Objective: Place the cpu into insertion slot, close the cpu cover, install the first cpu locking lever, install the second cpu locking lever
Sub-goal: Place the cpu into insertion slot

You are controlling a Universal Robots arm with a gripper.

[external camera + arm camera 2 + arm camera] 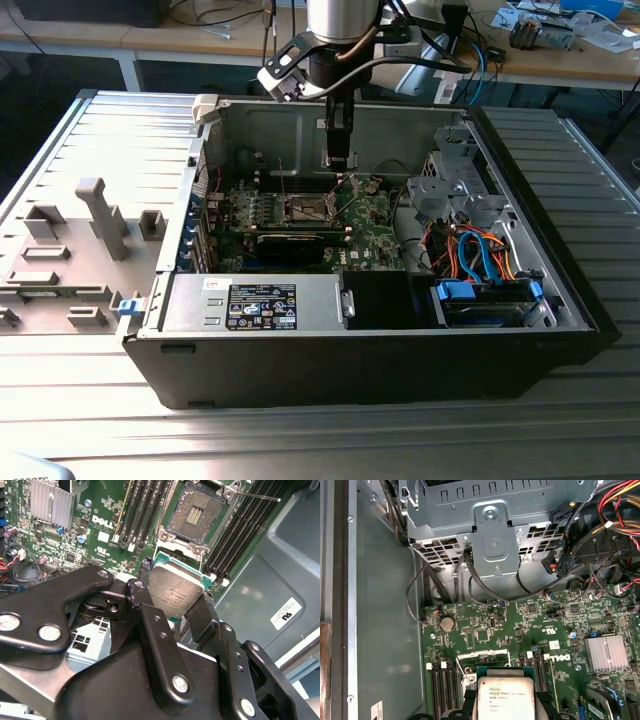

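My gripper (pixel 340 165) hangs inside the open computer case, shut on the cpu (pixel 175 590). The cpu is a flat square chip with a silvery top, pinched at two opposite edges by the black fingers (pixel 142 587). In the first wrist view the cpu (pixel 505 697) shows from above, just off the board. The insertion slot (pixel 195 512) is the dark square socket on the green motherboard (pixel 375 235). It lies a short way beyond the chip, its contacts uncovered. A silver frame piece (pixel 172 544) sits at the slot's near edge. A thin locking lever (pixel 260 497) sticks out sideways.
A grey drive cage (pixel 490 530) and cable bundles (pixel 470 250) stand on the exterior view's right. Long black memory slots (pixel 145 510) flank the socket, and a finned heatsink (pixel 47 505) is nearby. The power supply (pixel 255 305) fills only the left part of the case's near side. A grey fixture (pixel 100 225) lies outside.
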